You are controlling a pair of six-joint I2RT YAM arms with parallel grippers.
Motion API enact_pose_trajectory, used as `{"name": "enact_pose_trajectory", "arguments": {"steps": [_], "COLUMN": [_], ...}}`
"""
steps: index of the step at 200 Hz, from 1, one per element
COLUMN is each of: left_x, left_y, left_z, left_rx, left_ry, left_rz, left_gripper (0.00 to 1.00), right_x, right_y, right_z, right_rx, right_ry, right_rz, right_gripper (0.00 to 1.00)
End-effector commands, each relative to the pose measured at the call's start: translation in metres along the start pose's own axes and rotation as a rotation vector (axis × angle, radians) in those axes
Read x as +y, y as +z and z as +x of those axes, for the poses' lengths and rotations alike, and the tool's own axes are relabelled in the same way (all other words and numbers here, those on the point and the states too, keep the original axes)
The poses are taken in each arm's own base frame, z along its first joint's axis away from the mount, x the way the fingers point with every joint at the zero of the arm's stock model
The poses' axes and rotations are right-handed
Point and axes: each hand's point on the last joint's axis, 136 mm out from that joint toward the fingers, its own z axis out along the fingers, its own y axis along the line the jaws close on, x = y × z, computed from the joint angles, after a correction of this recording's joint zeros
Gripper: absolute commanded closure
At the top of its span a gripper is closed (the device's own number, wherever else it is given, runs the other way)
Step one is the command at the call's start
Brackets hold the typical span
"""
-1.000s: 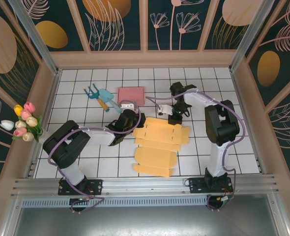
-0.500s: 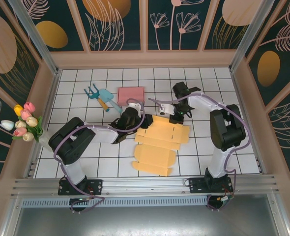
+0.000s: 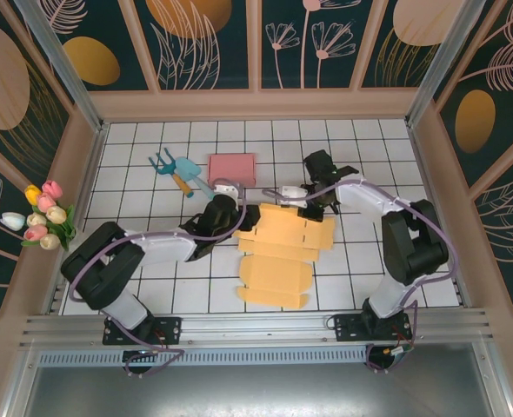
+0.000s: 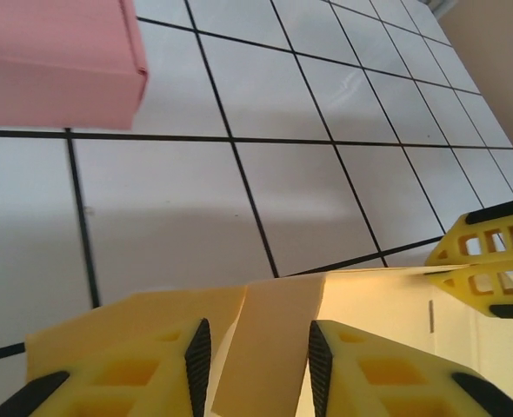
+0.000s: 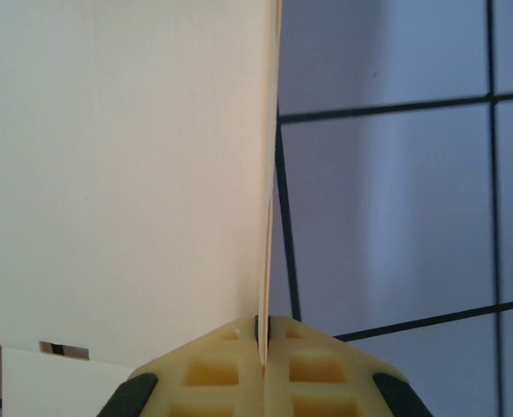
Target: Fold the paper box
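Top view: paper box, yellow, lies mostly flat & unfolded near ctr of the white tiled surface, a bit right of middle, long way running toward the bottom of frame. Left hand sits at the box's upper-left corner. Right hand is at its upper edge, right of ctr. Left wrist view: left hand at bottom of frame, fingers spread partway w/ a flap of the box showing in the gap btwn them; can't tell if either finger touches it. Rest of the box runs off to lower right, where the right hand's yellow fingers show at the mid-right edge, on the box's far rim. Right wrist view: right hand at bottom ctr, fingers pressed together, pinching a thin sheet of the box edge-on. The sheet rises straight up the frame from the fingertips, its pale face taking the left half, tiles w/ black grid lines on the right. Other stuff, top view: pink box upper ctr, just above the left hand, apart from the paper box. Teal garden tools lie to its left, and tulips stand at the left wall, off the tiles. Pink box also in upper-left corner of left wrist view, well apart from the flap.
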Motion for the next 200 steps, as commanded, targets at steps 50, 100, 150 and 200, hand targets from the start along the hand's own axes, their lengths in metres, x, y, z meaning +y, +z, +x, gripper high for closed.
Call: {"name": "enact_pose_trajectory", "arguments": {"steps": [50,100,150,200], "left_x": [0.034,0.031,0.025,-0.004], "left_y": [-0.043,-0.045,-0.029,-0.026], "left_z": [0.033,0.051,0.056,0.041], "left_rx": [0.032,0.085,0.118,0.102], "left_ry": [-0.102,-0.124,-0.151,-0.169], "left_rz": [-0.050,0.005,0.029,0.102], "left_gripper": [0.50,0.46,0.46,0.56], "right_x": [-0.015,-0.023,-0.028,-0.028], "right_y": [-0.031,-0.035,-0.042,-0.039], "right_z": [-0.020,-0.020,-0.026,-0.022], "right_rx": [-0.030,-0.021,-0.052,-0.034], "right_ry": [-0.071,-0.052,-0.041,-0.040], "right_rz": [0.189,0.235,0.255,0.268], "right_gripper": [1.00,1.00,1.00,1.00]}}
